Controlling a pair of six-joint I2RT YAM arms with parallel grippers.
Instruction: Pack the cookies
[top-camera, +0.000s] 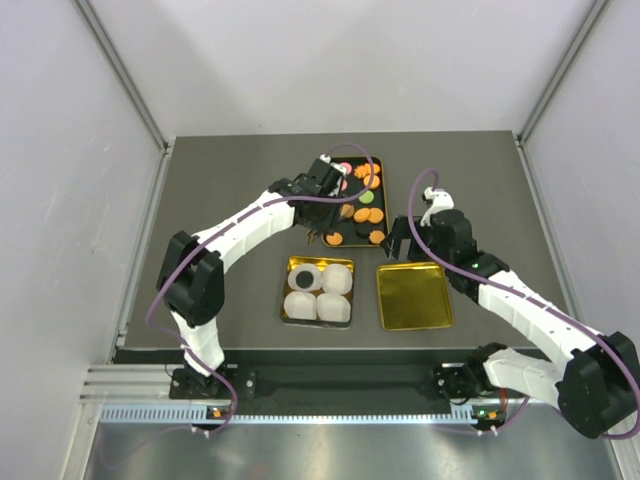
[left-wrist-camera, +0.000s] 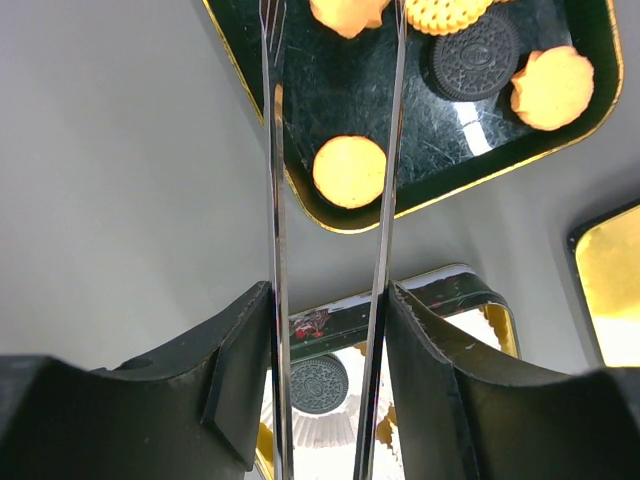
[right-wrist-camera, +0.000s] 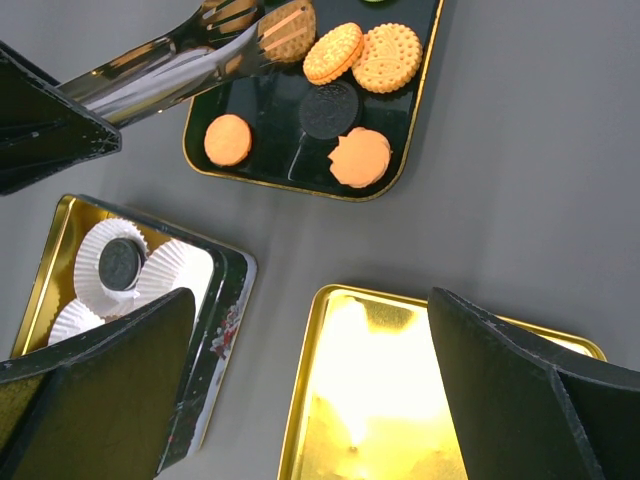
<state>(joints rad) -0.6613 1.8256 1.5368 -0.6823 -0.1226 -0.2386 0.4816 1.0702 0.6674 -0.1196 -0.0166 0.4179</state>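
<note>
The cookies lie on a black tray (top-camera: 372, 222) with a gold rim, mostly orange (top-camera: 367, 181) with a few dark ones. My left gripper (top-camera: 322, 178) hovers over the tray's left side, shut on metal tongs (left-wrist-camera: 274, 200). The tong blades stand apart, with a plain orange cookie (left-wrist-camera: 349, 171) on the tray between them. A black sandwich cookie (left-wrist-camera: 474, 66) lies farther right. The tong tips reach an orange cookie (right-wrist-camera: 286, 29); I cannot tell if they grip it. One black cookie (top-camera: 303, 280) sits in a white liner in the tin (top-camera: 288, 262). My right gripper (top-camera: 400, 245) is open and empty above the gold lid (top-camera: 413, 295).
The tin holds several white cup liners (top-camera: 337, 280) and sits in front of the tray. The gold lid (right-wrist-camera: 400, 400) lies to the tin's right. Grey walls enclose the table on three sides.
</note>
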